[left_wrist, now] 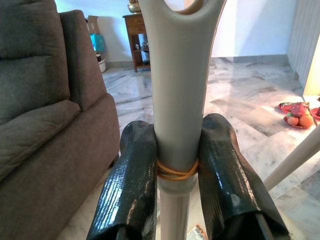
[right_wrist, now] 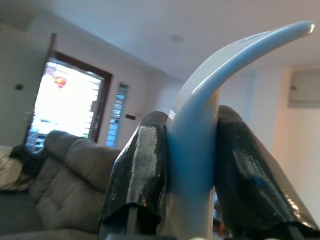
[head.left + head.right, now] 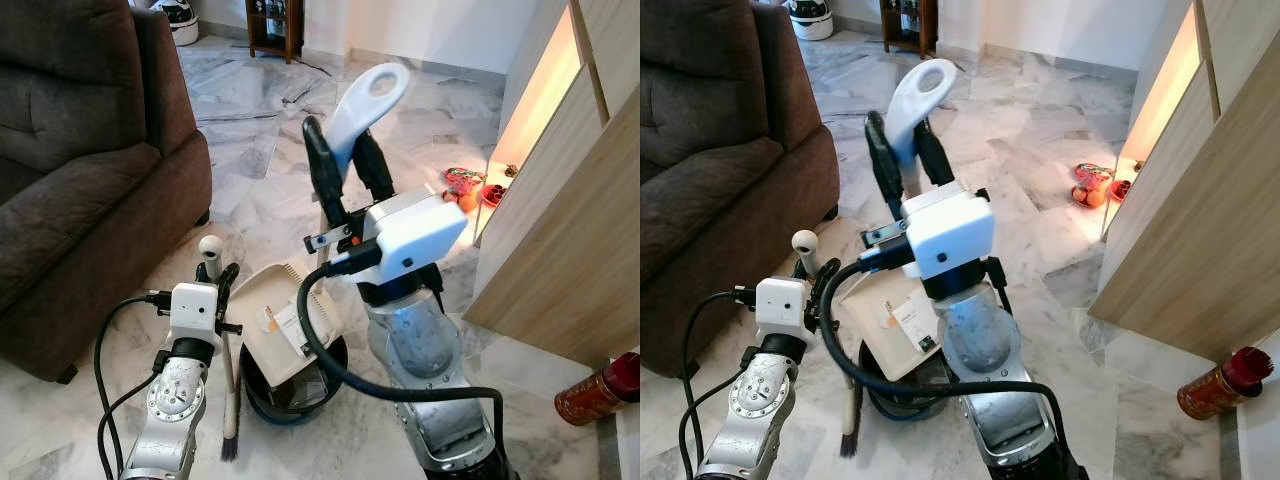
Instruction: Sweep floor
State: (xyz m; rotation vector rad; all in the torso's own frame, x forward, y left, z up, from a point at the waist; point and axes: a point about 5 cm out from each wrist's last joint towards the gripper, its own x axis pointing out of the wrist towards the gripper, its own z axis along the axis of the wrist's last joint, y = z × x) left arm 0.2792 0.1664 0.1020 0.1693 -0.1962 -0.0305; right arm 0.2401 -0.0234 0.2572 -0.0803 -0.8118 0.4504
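Note:
My right gripper point(image 3: 347, 170) is shut on the pale blue looped handle of a long dustpan point(image 3: 368, 100), raised in front of me. Its cream pan point(image 3: 285, 320) tilts over a dark round bin point(image 3: 262, 408) on the marble floor. To the left, my left gripper point(image 3: 215, 275) is shut on the grey handle of a brush point(image 3: 210, 246), held upright with its dark bristles point(image 3: 230, 440) down by the bin. In the left wrist view both fingers point(image 1: 127, 190) clamp the brush handle point(image 1: 180, 100) just above a rubber band. The right wrist view has the curved dustpan handle point(image 2: 195, 125) squeezed between the fingers point(image 2: 140, 160).
A brown sofa point(image 3: 80, 170) fills the left side. A wooden cabinet wall point(image 3: 570, 240) runs along the right, with a red plate of oranges point(image 3: 465, 187) at its foot and a red bottle point(image 3: 598, 390) standing nearer. A small wooden shelf point(image 3: 275, 28) stands far back.

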